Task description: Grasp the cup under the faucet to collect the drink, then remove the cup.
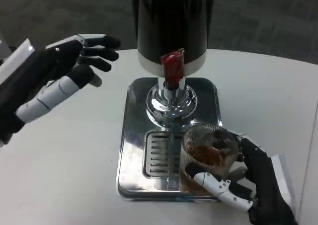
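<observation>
Cup [208, 158] on drip tray [134, 150], front right of faucet [173, 68]; dispenser [171, 21] behind.

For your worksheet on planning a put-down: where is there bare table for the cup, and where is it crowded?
Bare white table lies left of the steel drip tray, below the raised left hand. More lies right of the dispenser, above the right hand. Crowded: the tray's front right corner, where that hand grips the cup.
</observation>
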Controlling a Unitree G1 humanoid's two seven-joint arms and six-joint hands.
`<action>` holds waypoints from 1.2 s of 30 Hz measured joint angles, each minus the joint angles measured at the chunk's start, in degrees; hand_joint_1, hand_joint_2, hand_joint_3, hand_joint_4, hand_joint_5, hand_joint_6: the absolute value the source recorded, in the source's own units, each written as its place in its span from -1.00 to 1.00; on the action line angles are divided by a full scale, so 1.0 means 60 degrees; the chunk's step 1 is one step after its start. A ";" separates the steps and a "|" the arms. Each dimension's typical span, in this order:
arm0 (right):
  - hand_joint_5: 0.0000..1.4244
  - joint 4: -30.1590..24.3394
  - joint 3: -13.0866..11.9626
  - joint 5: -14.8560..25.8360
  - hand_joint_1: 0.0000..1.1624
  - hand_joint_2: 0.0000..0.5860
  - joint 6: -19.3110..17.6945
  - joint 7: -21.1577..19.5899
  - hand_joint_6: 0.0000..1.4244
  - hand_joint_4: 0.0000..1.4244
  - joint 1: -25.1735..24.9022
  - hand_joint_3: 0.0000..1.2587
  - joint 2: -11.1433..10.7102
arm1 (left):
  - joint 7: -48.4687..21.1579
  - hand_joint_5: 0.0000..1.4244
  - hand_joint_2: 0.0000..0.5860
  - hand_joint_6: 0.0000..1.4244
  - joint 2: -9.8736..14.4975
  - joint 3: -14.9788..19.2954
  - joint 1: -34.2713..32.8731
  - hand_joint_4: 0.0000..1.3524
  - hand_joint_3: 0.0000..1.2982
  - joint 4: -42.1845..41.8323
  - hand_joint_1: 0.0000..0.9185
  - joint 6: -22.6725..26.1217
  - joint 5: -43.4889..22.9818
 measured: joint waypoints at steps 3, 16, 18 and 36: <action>0.36 -0.0034 -0.0039 0.0001 0.34 -0.34 0.0000 0.0095 0.25 0.22 0.0082 0.30 -0.0045 | 0.0112 -0.48 -0.66 -0.26 0.0080 0.0180 0.0323 -0.53 -0.52 -0.0074 -1.00 0.0001 0.0004; 0.39 -0.0477 -0.0320 0.0154 0.37 -0.39 0.0000 0.0915 0.29 0.22 0.0125 0.29 -0.0401 | 0.0781 -0.52 -0.66 -0.39 0.0171 0.0400 0.1708 -0.53 -0.52 -0.0386 -1.00 0.0000 0.0508; 0.39 -0.0519 -0.0333 0.0157 0.39 -0.42 0.0000 0.0966 0.30 0.20 0.0140 0.30 -0.0426 | 0.0841 -0.52 -0.66 -0.39 0.0168 0.0408 0.1967 -0.53 -0.52 -0.0409 -1.00 -0.0001 0.0524; 0.46 -0.1586 -0.0606 0.0389 0.45 -0.46 0.0002 0.2128 0.36 0.26 0.0563 0.32 -0.1106 | 0.1415 -0.65 -0.64 -0.51 0.0015 0.0031 0.4282 -0.66 -0.60 -0.0981 -1.00 -0.0835 0.1743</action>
